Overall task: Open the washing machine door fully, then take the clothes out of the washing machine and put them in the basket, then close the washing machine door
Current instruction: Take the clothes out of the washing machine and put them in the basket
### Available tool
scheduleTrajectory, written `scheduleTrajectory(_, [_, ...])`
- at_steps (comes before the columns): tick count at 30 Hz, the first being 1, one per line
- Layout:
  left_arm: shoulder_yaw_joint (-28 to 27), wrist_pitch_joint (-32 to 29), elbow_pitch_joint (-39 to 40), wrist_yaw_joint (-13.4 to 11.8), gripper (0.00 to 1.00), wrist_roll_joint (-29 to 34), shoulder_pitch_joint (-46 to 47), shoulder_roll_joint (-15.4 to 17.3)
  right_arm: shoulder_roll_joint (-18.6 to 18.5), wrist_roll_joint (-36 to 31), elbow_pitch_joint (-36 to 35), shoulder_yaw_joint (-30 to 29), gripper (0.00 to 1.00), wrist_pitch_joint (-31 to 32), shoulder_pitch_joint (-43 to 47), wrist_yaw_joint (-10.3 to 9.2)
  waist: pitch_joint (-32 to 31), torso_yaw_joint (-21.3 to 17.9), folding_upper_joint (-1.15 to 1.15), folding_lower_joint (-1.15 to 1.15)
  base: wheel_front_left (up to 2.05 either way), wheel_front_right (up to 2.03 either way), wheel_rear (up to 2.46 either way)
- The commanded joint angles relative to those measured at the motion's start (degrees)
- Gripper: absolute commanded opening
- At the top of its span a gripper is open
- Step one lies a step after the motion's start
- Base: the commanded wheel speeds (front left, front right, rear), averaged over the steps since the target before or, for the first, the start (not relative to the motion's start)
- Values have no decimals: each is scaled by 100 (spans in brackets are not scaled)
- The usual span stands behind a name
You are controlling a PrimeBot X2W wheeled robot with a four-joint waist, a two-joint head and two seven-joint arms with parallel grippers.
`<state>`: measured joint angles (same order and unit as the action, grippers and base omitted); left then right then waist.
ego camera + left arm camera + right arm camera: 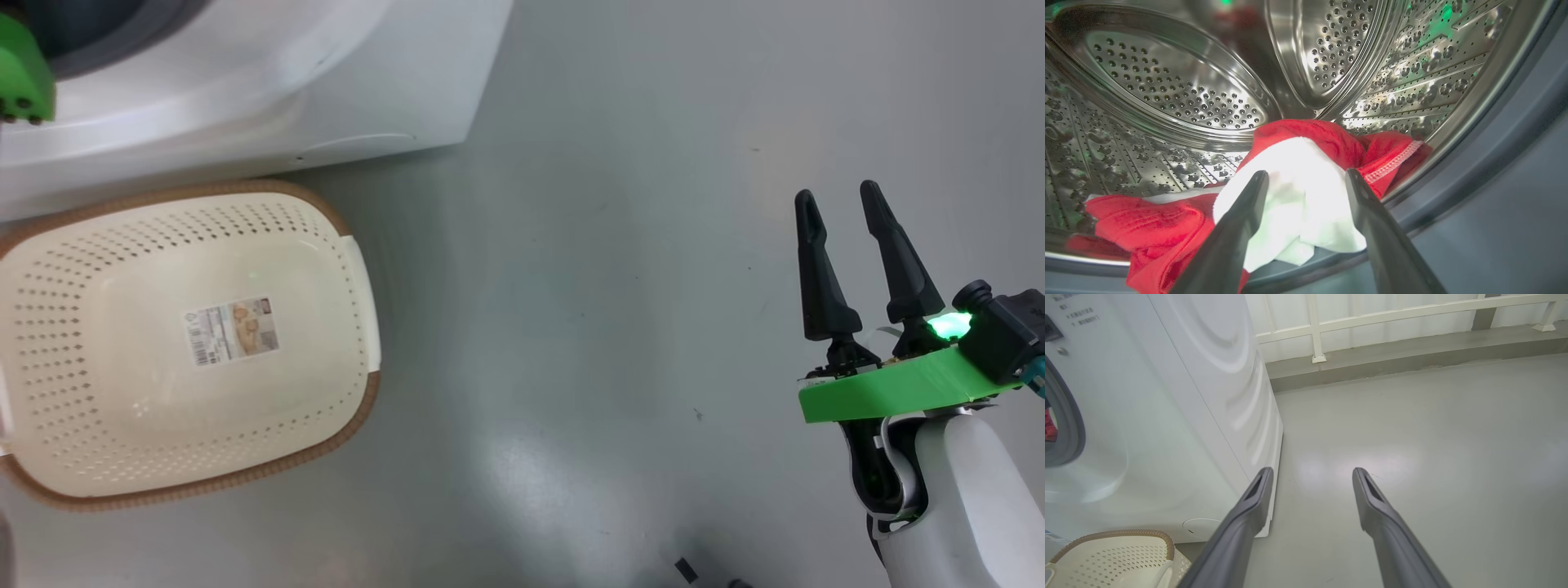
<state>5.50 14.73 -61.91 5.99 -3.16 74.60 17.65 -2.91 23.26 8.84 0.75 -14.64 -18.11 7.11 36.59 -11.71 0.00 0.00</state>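
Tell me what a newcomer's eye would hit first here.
The bright red and white clothes heaped at the front of the steel drum, the open left hand poised at the white piece. Then the cream basket, no clothes in it, on the floor by the washing machine, and the open right hand over bare floor.

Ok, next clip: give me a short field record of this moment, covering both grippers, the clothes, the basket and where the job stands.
left gripper: open, fingers either side of the white garment at the mouth of the drum, not closed on it
right gripper: open, holding nothing, above the floor beside the washing machine
clothes: red pieces plus the white garment, lying in the drum near its front lip
basket: on the floor by the washing machine, holding just its paper label
stage: no clothes in the basket yet
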Motion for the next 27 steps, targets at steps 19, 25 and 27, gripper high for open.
scheduleTrajectory(19, [297, 27, -900, -170, 18, 229, 679, 622, 3, 117, -219, 168, 100, -36, 8, 37, 246, -299, 0, 0, 0, 0, 0])
scheduleTrajectory(25, [329, 27, -829, -196, 0, 168, 687, 591, 3, 104, -235, 153, 100, -36, 9, 37, 227, -277, 0, 0, 0, 0, 0])
scheduleTrajectory(27, [303, 27, -724, -231, 0, 115, 657, 570, 3, 96, -235, 134, 100, -36, 9, 37, 218, -256, 0, 0, 0, 0, 0])
